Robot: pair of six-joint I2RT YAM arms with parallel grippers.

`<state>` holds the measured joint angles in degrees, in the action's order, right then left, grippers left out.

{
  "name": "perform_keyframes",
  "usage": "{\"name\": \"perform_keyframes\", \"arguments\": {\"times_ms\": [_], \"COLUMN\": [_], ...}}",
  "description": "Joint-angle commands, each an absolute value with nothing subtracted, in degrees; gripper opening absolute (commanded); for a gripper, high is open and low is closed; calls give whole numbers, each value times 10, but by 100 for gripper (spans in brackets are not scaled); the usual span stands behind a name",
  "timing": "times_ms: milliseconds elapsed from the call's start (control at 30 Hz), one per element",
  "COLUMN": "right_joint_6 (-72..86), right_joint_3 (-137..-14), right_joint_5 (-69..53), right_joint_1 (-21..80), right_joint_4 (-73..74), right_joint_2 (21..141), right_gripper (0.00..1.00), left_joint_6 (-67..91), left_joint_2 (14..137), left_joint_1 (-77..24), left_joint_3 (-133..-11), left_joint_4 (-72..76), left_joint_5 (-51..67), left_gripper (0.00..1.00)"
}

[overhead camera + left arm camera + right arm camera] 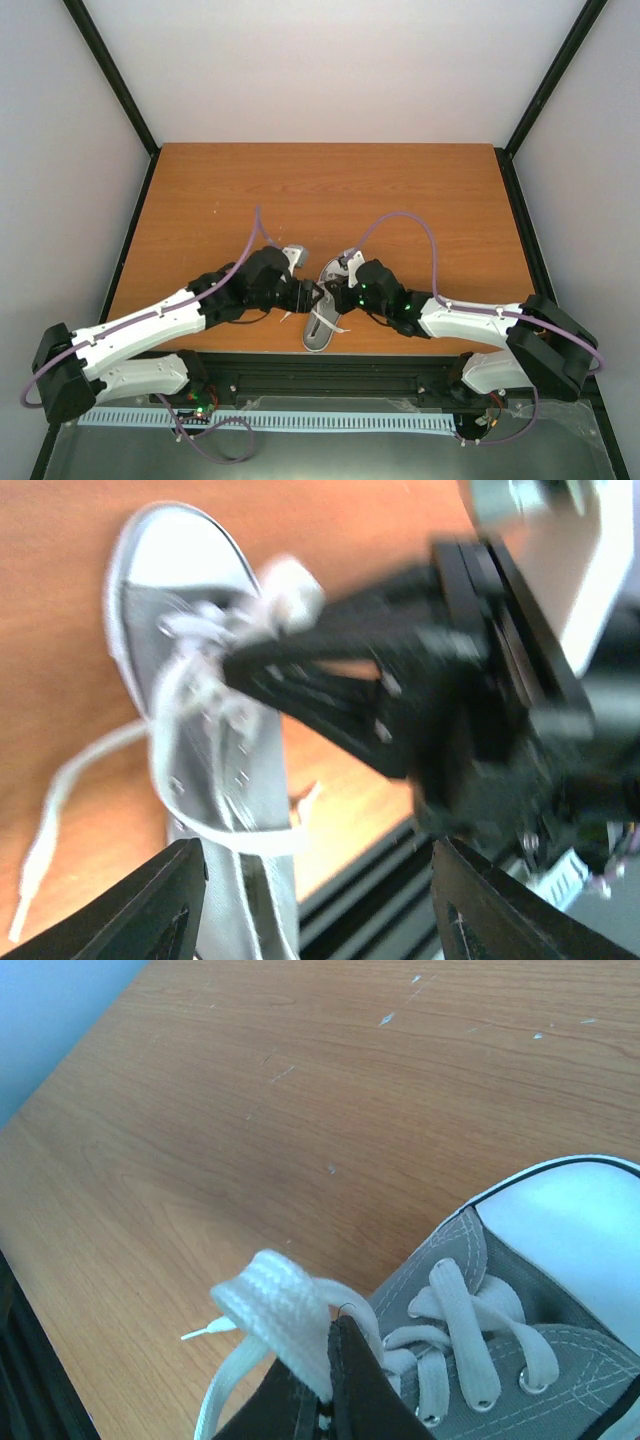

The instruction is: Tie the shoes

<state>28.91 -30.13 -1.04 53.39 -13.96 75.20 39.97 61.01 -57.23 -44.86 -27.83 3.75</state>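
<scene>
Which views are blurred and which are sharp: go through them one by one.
Left wrist view: blur smears the right gripper and softens the shoe. Right wrist view: sharp, the lace weave clear, the toe cap bright. Top view: sharp, evenly lit.

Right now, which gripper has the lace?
The right gripper, shut on a loop of white lace; the left gripper stands open, holding nothing.

The far worktop lies free behind the shoe. The left gripper and right gripper meet almost tip to tip over the shoe, crowding both its sides. A loose lace trails across the worktop beside it.
</scene>
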Motion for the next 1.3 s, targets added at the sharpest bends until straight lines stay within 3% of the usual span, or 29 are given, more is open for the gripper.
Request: {"name": "perform_keyframes", "arguments": {"times_ms": [0, 267, 633, 933, 1000, 1133, 1200, 1267], "right_joint_6": [250, 227, 222, 225, 225, 224, 224, 231], "right_joint_3": [-283, -282, -286, -287, -288, -283, -276, -270], "right_joint_5": [-33, -61, -68, -59, -57, -49, -36, -15], "right_joint_1": [536, 537, 541, 543, 543, 544, 547, 561], "right_joint_4": [-193, -222, -226, -220, -213, -182, -158, -132], "right_joint_2": [749, 768, 773, 769, 763, 732, 711, 695], "right_gripper": [3, 3, 3, 3, 13, 55, 64, 67], "left_joint_6": [385, 414, 433, 433, 432, 429, 425, 418], "left_joint_2": [619, 665, 714, 720, 717, 718, 719, 717], "left_joint_1": [-510, -488, -487, -487, -487, -487, -487, -487], "left_joint_3": [-446, -470, -463, -452, -448, -442, -438, -433], "left_joint_4": [-211, -133, -108, -110, -112, -113, -113, -114], "left_joint_5": [85, 89, 72, 64, 58, 60, 62, 63], "left_gripper": [64, 63, 46, 6, 1, 1, 1, 1]}}
